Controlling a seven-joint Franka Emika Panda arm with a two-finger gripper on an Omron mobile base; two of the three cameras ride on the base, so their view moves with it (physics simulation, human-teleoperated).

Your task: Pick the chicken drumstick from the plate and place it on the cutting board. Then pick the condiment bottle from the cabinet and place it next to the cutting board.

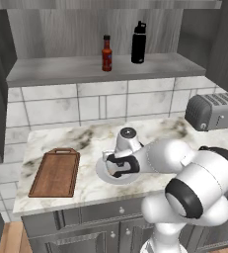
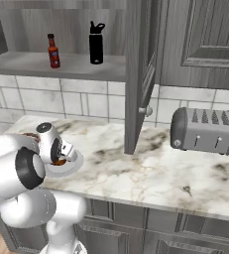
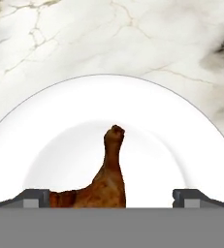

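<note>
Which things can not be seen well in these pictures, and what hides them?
- Drumstick: thick end hidden by the gripper's grey body in the hand view.
- Plate: mostly covered by the arm in the left base view.
- Red bottle: label too small to read.
- Cutting board: hidden behind the arm in the right base view.

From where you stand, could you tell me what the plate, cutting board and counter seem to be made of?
Plate: smooth, plain white, probably glazed ceramic.
Cutting board: reddish-brown with visible grain, looks like wood, matte.
Counter: white with grey-brown veining, likely polished marble or similar stone.
</note>
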